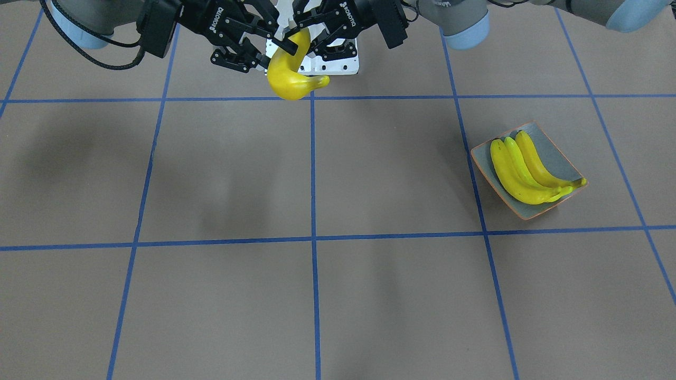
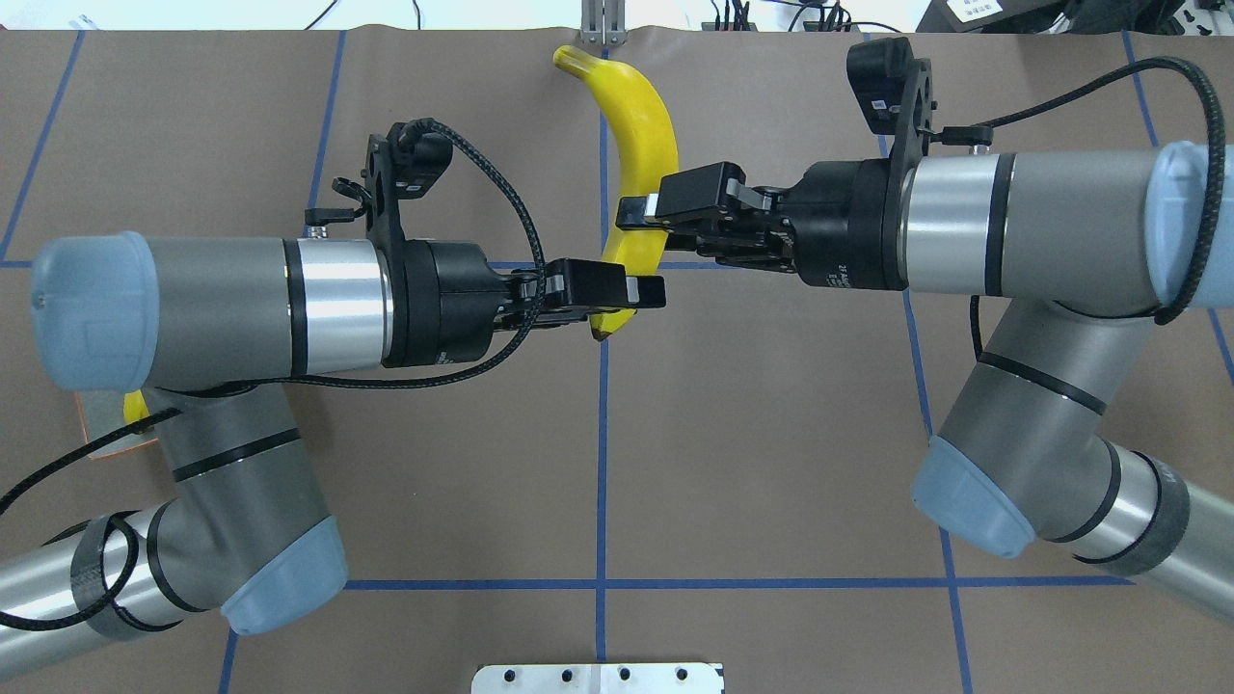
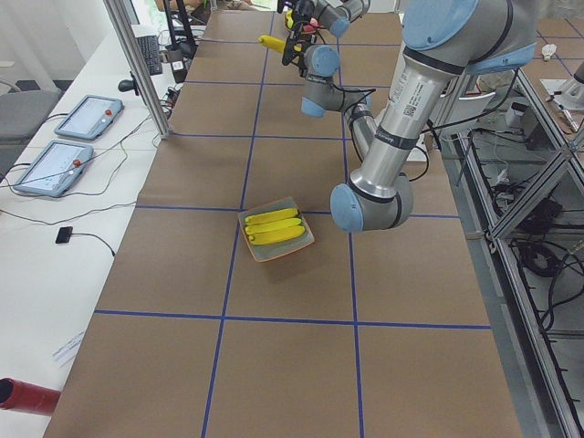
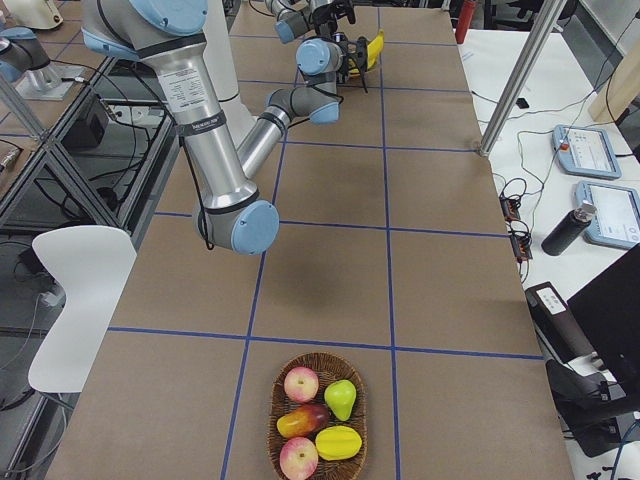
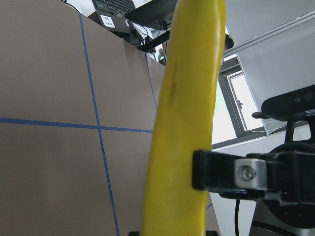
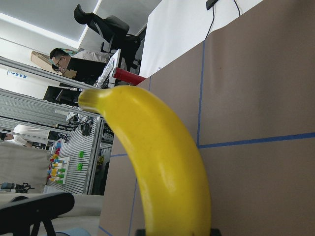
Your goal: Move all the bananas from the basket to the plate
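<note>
Closest up, filling both wrist views: one banana (image 5: 182,123), its lower end cut off by the frame. Gripped in mid-air above the tabletop (image 2: 771,434) by the left tool (image 2: 631,291) near the dark tip and by the right tool (image 2: 644,210) at mid-length, both clamped narrow on it. Lower fingers hidden under the fruit from overhead. On the plate (image 1: 549,150), three more bananas (image 1: 520,169) side by side; from overhead, mostly hidden behind the left arm (image 2: 222,299). Basket (image 4: 272,425) seen only from the right end, holding other fruit (image 4: 340,400).
</note>
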`<state>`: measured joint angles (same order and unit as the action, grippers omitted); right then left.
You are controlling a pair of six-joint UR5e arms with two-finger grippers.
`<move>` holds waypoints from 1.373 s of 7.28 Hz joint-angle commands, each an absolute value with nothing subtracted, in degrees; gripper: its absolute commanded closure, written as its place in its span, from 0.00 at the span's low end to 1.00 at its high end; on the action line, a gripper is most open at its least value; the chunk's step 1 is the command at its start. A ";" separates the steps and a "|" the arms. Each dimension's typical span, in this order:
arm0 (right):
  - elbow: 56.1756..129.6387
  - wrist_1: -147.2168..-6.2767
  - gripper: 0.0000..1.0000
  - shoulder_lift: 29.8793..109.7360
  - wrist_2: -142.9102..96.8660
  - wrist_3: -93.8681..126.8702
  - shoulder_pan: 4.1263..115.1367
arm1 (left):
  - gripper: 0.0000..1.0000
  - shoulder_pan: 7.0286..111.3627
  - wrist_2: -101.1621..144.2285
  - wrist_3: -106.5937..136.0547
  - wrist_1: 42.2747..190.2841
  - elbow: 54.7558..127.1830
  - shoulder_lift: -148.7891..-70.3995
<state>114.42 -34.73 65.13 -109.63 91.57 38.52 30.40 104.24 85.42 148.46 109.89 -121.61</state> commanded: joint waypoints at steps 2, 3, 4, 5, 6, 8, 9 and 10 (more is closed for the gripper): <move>114.96 -34.72 0.00 64.86 -108.29 87.22 38.76 | 1.00 30.41 104.24 85.43 148.36 109.78 -121.03; 115.74 -34.80 0.00 64.86 -108.46 86.75 39.54 | 1.00 30.32 104.24 85.43 148.36 109.69 -120.16; 115.75 -35.41 0.00 65.39 -108.81 86.75 41.29 | 1.00 30.32 104.67 85.34 148.45 110.12 -117.80; 115.40 -36.03 0.00 66.78 -108.81 86.75 42.70 | 1.00 30.41 107.11 85.43 148.10 110.91 -115.16; 115.49 -40.39 0.00 67.23 -108.90 86.75 44.54 | 1.00 30.50 107.40 85.43 147.92 112.57 -110.70; 115.31 -48.48 0.00 68.63 -109.15 85.79 48.32 | 1.00 30.76 106.88 85.34 147.83 113.29 -103.05; 115.05 -52.17 0.00 70.38 -109.33 80.82 49.64 | 1.00 31.02 106.70 85.34 147.83 113.38 -98.92; 114.61 -56.56 0.00 71.62 -109.34 75.73 51.05 | 1.00 31.11 106.61 85.34 147.83 113.38 -94.96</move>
